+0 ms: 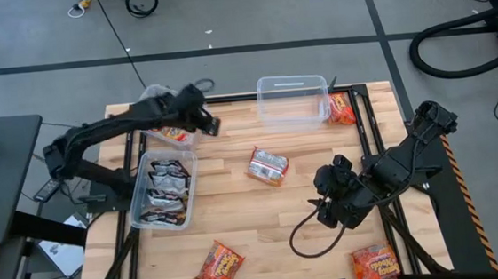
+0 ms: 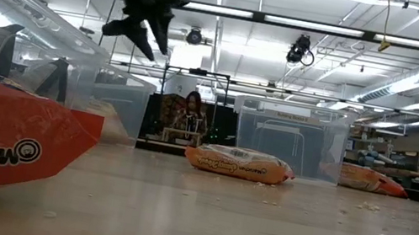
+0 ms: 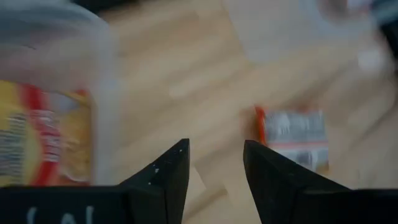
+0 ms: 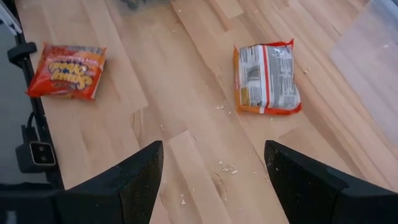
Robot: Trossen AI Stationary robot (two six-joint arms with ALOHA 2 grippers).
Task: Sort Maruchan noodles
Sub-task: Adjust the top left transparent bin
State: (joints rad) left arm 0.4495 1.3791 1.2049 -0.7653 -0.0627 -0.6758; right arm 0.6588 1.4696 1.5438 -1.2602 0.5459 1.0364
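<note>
Wooden desk [image 1: 245,202] carries scattered Maruchan noodles [image 1: 268,166], some already in clear bins [image 1: 163,190]. Left gripper [image 1: 211,125] hangs over the yellow-packet bin [image 1: 167,133], fingers [image 3: 165,180] parted and empty. Right gripper [image 1: 322,212] waits high near the front right, fingers [image 4: 140,180] spread wide, holding nothing.

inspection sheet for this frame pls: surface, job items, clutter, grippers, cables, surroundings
Surface: wooden table, crumbs scattered.
Job's things: packet face-down mid-table; orange packets at near edge, one beside the empty bin; silver-black packets in left bin.
Clutter: nothing seen.
Grippers: left gripper open, empty, raised by far-left bin; right gripper open, empty.
Cables: black loop under right arm.
Surroundings: vacuum hose on floor; person beyond table.
</note>
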